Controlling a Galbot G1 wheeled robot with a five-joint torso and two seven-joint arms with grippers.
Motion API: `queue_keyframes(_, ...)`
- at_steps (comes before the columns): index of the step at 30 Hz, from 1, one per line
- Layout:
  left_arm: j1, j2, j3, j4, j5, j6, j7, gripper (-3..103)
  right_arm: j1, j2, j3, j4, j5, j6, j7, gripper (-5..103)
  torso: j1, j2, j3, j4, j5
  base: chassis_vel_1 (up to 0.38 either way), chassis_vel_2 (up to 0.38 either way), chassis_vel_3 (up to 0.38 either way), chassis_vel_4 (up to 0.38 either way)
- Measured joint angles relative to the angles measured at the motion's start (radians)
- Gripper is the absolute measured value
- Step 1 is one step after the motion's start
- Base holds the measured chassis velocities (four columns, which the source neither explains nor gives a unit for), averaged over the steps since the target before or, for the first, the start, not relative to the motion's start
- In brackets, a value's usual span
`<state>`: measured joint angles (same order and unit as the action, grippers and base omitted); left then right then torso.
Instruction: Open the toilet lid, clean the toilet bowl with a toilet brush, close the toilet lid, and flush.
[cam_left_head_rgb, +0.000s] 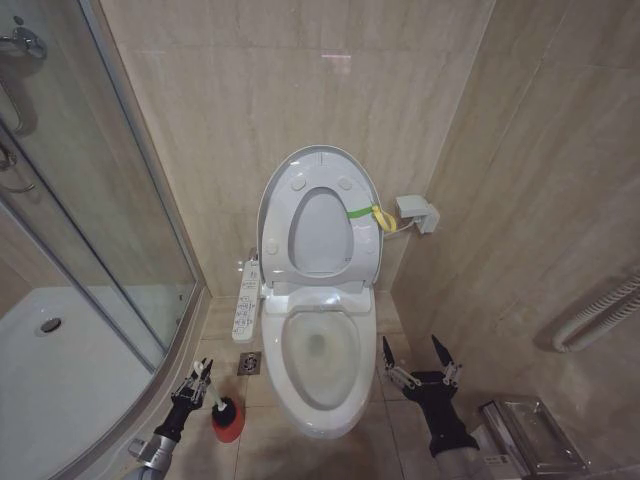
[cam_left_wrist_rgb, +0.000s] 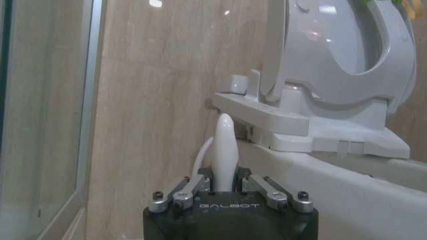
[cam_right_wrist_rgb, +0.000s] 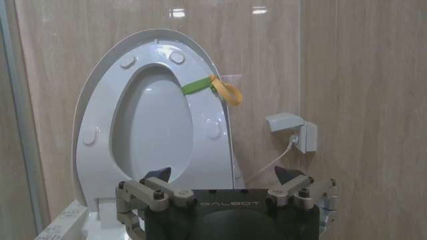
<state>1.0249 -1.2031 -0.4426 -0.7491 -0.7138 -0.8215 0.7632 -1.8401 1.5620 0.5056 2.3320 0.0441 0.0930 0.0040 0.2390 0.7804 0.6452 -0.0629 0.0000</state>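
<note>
**Lid raised, brush handle in left jaws at holder**

Toilet lid (cam_left_head_rgb: 283, 200) found upright against the rear wall, seat ring (cam_left_head_rgb: 322, 232) raised with it, round bumpers facing the room. Yellow-green strap (cam_left_head_rgb: 368, 214) attached at the edge on the robot's right. Toilet bowl (cam_left_head_rgb: 322, 352) exposed, water hole visible at its bottom. Control panel (cam_left_head_rgb: 246, 301) mounted along the bowl's left side; floor drain (cam_left_head_rgb: 249, 364) just below it.

Left gripper (cam_left_head_rgb: 205, 382) positioned above the floor left of the bowl, jaws narrow and clamped on the thin white handle of the toilet brush (cam_left_wrist_rgb: 225, 152). Handle upright between the fingers (cam_left_wrist_rgb: 193, 187) in the left wrist view. Red holder (cam_left_head_rgb: 228, 419) directly beneath the gripper; bristle head not discernible.

Right gripper (cam_left_head_rgb: 417, 361) stationed right of the bowl near the side wall, jaws wide, nothing held. Wall socket (cam_left_head_rgb: 417, 213) noted beyond the strap, cable attached. Glass shower enclosure (cam_left_head_rgb: 90, 240) on the left.
</note>
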Motion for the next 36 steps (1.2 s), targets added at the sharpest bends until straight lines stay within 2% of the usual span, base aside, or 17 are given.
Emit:
queue_keyframes(19,-0.040,0.016,0.019,0.070,0.025,0.000,0.031,21,0.000,0.000,0.000,0.000,0.000,0.000,0.000,100,0.000,0.000,0.000,0.0000,0.0000,0.000,0.000,0.000,0.000)
queue_keyframes(36,-0.070,0.001,0.089,0.215,0.046,0.000,0.027,21,0.000,0.000,0.000,0.000,0.000,0.000,0.000,100,0.000,0.000,0.000,0.0001,0.0002,0.000,0.000,0.000,0.000)
